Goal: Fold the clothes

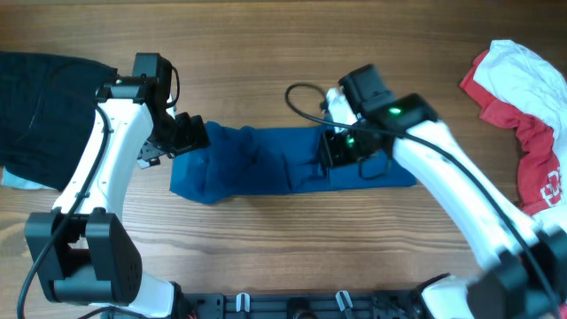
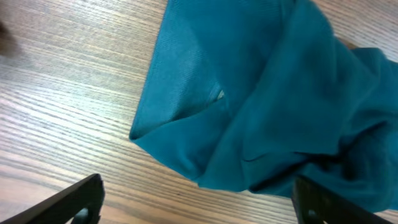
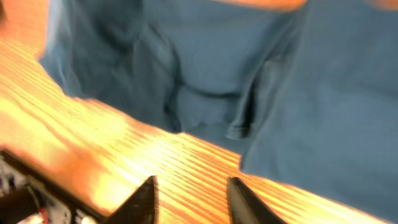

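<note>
One blue garment (image 1: 266, 164), long axis left-right: left pincer (image 1: 183, 133), released, at its left end; right pincer (image 1: 339, 149), released, right of middle.

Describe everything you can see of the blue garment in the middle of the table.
The blue garment is a soft, knit-looking teal-blue cloth. It lies on the wooden table as a long crumpled strip running left to right, with overlapping layers, loose folds and creases. The left gripper is open at its left end, and the right gripper is open over its right part. Neither visibly pinches the cloth.
</note>
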Robot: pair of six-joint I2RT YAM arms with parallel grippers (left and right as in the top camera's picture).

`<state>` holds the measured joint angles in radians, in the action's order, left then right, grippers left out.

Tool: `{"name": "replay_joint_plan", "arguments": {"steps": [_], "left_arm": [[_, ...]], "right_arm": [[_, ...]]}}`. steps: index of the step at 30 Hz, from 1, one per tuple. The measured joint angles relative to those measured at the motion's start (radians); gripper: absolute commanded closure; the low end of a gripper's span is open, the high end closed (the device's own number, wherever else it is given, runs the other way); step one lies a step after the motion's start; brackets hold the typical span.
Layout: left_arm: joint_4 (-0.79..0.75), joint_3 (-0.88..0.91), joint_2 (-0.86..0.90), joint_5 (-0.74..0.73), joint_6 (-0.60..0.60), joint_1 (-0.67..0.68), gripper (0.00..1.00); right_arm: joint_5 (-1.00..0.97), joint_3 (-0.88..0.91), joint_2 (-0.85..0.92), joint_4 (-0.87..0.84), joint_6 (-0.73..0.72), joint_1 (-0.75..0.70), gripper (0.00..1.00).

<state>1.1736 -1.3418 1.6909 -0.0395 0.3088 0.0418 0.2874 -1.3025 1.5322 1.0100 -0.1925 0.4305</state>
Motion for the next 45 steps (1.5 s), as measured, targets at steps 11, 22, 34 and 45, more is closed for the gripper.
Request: {"name": "replay_joint_plan", "arguments": {"steps": [11,22,34,45], "left_arm": [[-0.329,0.237,0.06,-0.147,-0.093,0.0,0.0],[-0.387,0.207,0.186,-0.149,-0.131,0.031,0.33],[-0.295,0.19,0.241,-0.368,-0.193,0.061,0.96],[-0.065,-0.068,0.087,-0.277,-0.192,-0.255,0.96]], "right_arm": [[-0.218,-0.019,-0.201,0.129,-0.117,-0.085,0.4],[-0.226,-0.019,-0.201,0.138,-0.137,-0.085,0.42],[-0.293,-0.019,-0.201,0.145,-0.167,-0.088,0.42],[-0.335,-0.019,-0.06,0.08,-0.108,-0.187,0.55]]}}
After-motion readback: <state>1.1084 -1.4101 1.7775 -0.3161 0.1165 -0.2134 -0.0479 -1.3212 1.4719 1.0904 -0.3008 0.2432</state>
